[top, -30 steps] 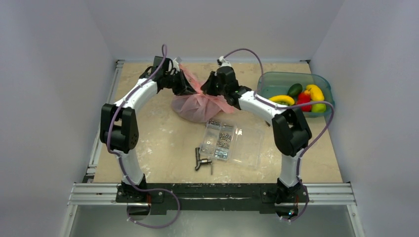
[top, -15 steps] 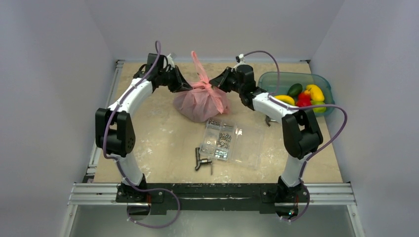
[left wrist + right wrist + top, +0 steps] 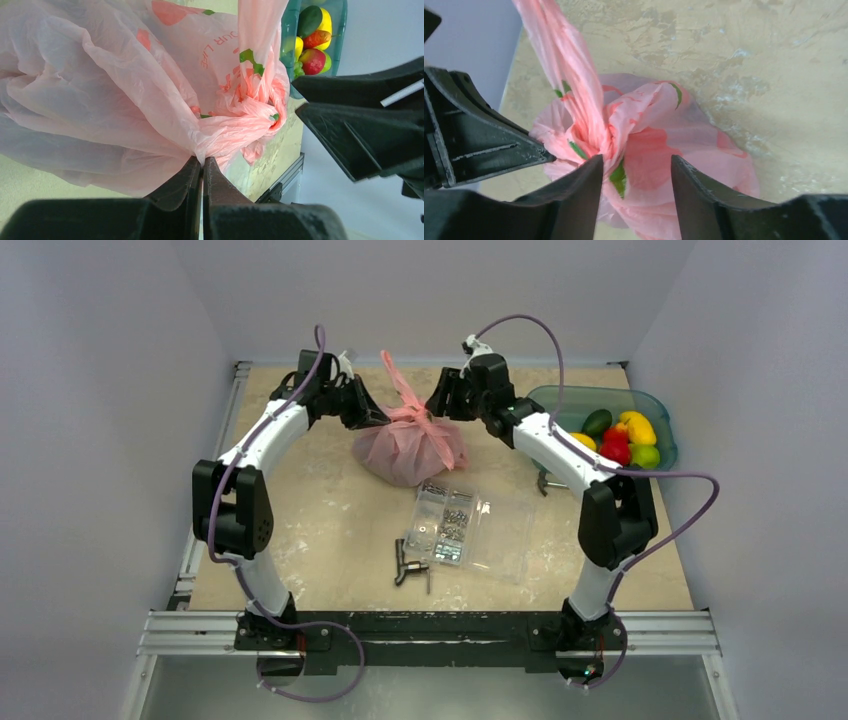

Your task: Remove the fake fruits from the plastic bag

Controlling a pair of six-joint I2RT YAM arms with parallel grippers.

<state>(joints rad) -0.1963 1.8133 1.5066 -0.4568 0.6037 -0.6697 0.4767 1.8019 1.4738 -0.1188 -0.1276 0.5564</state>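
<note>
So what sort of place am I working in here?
Probably a robot test cell: plain grey walls box in the tabletop, an aluminium rail runs along its near edge, and a teal bin holds toy fruit.

- Two arms: the left arm (image 3: 262, 440) and the right arm (image 3: 560, 452).
- Two grippers, one per arm: the left gripper (image 3: 202, 162) and the right gripper (image 3: 636, 165).
- One pink plastic bag (image 3: 405, 450) between the two grippers, with one knot (image 3: 599, 137) at its top. Its contents are hidden, so uncounted.
- One teal bin (image 3: 556, 400) beyond the right gripper, on the side away from the left one.
- At least five pieces in the bin: two yellow pieces (image 3: 637, 427), one dark green piece (image 3: 597, 422), one red piece (image 3: 614, 448) and one light green piece (image 3: 647, 456).
- One clear compartment box (image 3: 470, 525), nearer the arm bases than either gripper.
- One dark metal tool (image 3: 408, 565) just beside the box.
</note>
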